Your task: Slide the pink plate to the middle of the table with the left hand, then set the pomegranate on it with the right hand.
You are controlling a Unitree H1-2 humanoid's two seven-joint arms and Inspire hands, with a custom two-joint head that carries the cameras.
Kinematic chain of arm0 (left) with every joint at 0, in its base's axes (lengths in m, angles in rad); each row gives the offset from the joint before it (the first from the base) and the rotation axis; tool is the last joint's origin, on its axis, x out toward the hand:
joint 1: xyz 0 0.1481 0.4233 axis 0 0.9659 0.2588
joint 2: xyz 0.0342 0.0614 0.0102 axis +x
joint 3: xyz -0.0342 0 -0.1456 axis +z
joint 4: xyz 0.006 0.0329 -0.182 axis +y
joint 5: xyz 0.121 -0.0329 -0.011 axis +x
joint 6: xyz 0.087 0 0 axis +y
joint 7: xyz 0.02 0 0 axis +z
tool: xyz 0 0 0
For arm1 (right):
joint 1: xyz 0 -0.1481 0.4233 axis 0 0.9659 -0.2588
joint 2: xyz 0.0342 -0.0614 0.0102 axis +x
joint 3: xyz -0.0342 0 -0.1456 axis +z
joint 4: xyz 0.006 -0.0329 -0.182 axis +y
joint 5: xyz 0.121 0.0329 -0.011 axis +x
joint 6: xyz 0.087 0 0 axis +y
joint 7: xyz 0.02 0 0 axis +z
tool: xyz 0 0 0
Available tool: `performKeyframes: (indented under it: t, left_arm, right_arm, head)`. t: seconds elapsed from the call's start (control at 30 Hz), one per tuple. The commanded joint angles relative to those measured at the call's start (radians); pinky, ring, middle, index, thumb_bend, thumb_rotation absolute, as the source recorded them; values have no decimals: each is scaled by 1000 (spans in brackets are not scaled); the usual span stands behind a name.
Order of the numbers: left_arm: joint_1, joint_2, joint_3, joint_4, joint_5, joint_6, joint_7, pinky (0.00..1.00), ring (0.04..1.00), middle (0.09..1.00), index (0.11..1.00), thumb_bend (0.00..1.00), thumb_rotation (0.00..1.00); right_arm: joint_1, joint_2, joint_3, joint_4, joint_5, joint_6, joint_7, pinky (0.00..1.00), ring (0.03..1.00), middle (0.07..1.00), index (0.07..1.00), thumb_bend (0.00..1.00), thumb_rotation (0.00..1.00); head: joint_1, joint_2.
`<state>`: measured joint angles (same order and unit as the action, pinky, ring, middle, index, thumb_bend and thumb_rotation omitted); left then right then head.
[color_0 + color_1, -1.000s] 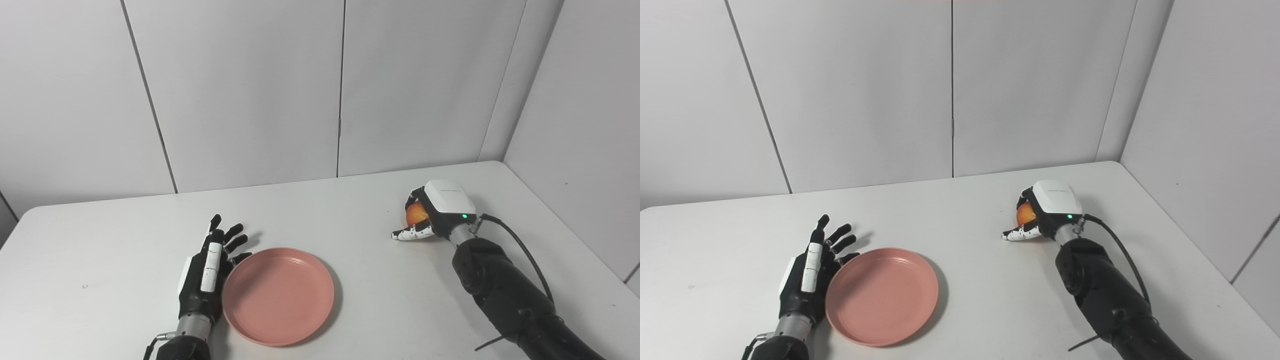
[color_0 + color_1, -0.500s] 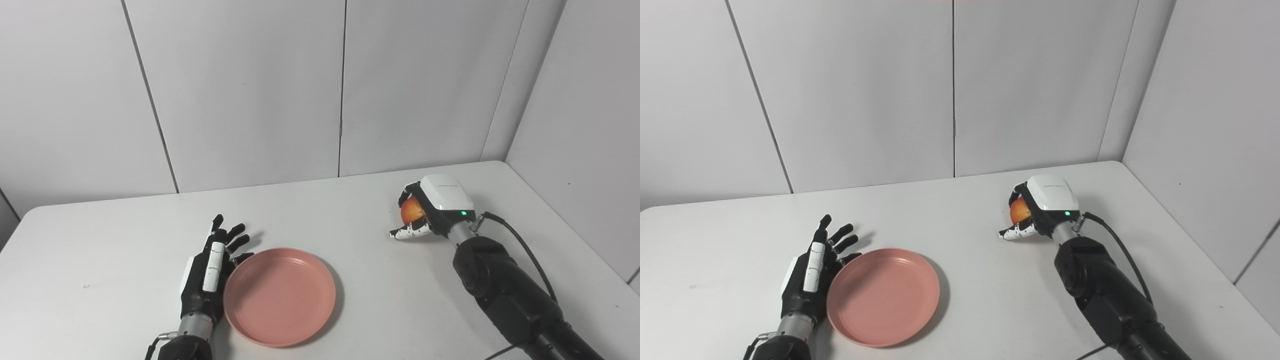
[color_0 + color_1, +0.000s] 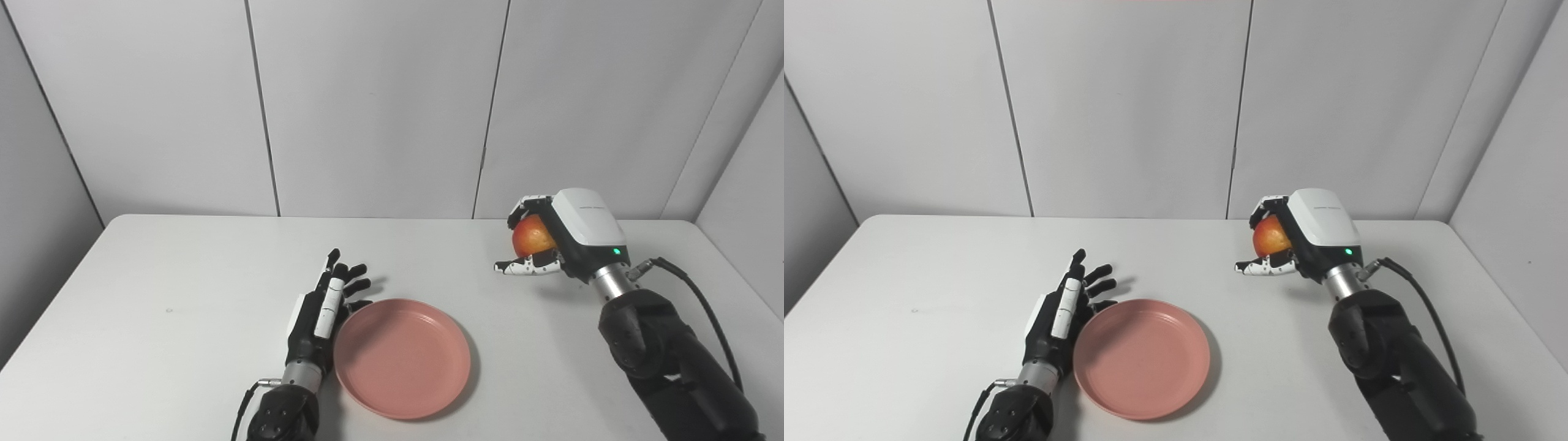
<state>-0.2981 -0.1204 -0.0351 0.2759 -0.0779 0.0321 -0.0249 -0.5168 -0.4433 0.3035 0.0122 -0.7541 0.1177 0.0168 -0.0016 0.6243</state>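
Pomegranate in transit: your right hand is wrapped around it, fingers curled over the top and thumb underneath, and holds it clear of the table at the far right side. Only part of the orange-red skin shows between the fingers and the white back of the hand.

Pink plate, destination: it lies flat near the front edge, roughly at the table's middle from side to side, and nothing rests on it. It stands well apart from the fruit, to the fruit's left and nearer to you.

Left hand: it rests on edge just beside the plate's left rim, fingers spread and straight, holding nothing. Whether it touches the rim cannot be told from either view.

Step in hand, as a judgement: the slide looks done, since the plate sits about centred, and you are now in the carrying part of the second step.

Next move, as a judgement: bring the right hand leftward and toward you until the fruit hangs over the plate's flat centre, lower it close to the surface, and only then open the fingers. A round fruit let go from height or near the raised rim may roll off. The left hand, so near the rim, could steady the plate if it shifts.
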Motion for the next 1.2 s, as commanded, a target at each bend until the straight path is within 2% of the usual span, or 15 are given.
performKeyframes:
  t: [0.0, 0.13, 0.4, 0.63, 0.83, 1.17]
  left_arm:
    - [-5, -11, -4, 8, 7, 10, 5, 626, 797, 828, 1000, 765, 898]
    - [-6, -15, -9, 2, 23, 23, 21, 620, 792, 827, 1000, 761, 914]
    - [-7, -15, -7, -9, 22, 35, 18, 614, 797, 825, 1000, 754, 919]
    - [-6, -15, -1, -15, 15, 44, 17, 615, 798, 816, 1000, 797, 906]
    - [-5, -16, 2, -20, 11, 53, 17, 624, 791, 812, 1000, 807, 904]
    - [-6, -17, 0, -18, 16, 54, 20, 648, 792, 811, 1000, 801, 914]
  right_arm:
    - [-41, 3, -9, -59, -13, -18, 13, 229, 301, 396, 477, 515, 165]
    - [-32, 28, -3, -102, -15, -43, 35, 224, 296, 396, 478, 515, 161]
    - [-12, 83, 22, -174, -22, -39, 100, 224, 296, 398, 478, 517, 159]
    - [24, 130, 74, -212, -31, -70, 133, 225, 295, 391, 476, 516, 160]
    - [41, 150, 107, -202, -34, -98, 160, 236, 308, 407, 478, 515, 160]
    - [73, 172, 125, -124, -65, -144, 133, 225, 301, 398, 477, 515, 157]
  head:
    - [5, 0]
    - [12, 2]
    - [24, 7]
    - [17, 12]
    - [15, 12]
    - [17, 11]
